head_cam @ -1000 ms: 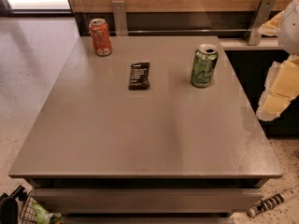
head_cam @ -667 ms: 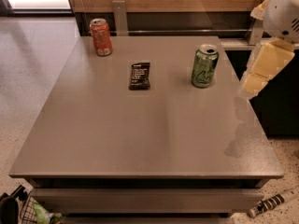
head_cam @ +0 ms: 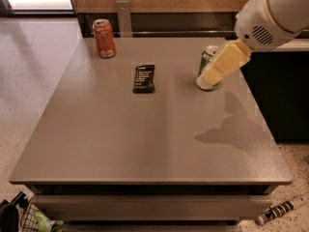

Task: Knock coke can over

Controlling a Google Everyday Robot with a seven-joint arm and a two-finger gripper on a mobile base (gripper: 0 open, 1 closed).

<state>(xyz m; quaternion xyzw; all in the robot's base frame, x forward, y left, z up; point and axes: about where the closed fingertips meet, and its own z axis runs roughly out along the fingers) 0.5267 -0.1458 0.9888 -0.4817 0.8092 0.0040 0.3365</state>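
Observation:
The coke can, red-orange with white markings and a silver top, stands upright at the far left corner of the grey table. My gripper, a cream-coloured piece at the end of the white arm, reaches in from the upper right. It hangs over the table's far right part, far to the right of the coke can. It covers most of the green can, of which only the top left shows.
A black snack packet lies flat between the two cans. A wooden wall and a metal post stand behind the table. A wire basket sits on the floor at bottom left and a striped object at bottom right.
The arm has swung left and forward from the right edge over the table. The gripper now stands in front of the green can. The cans and the packet have not moved.

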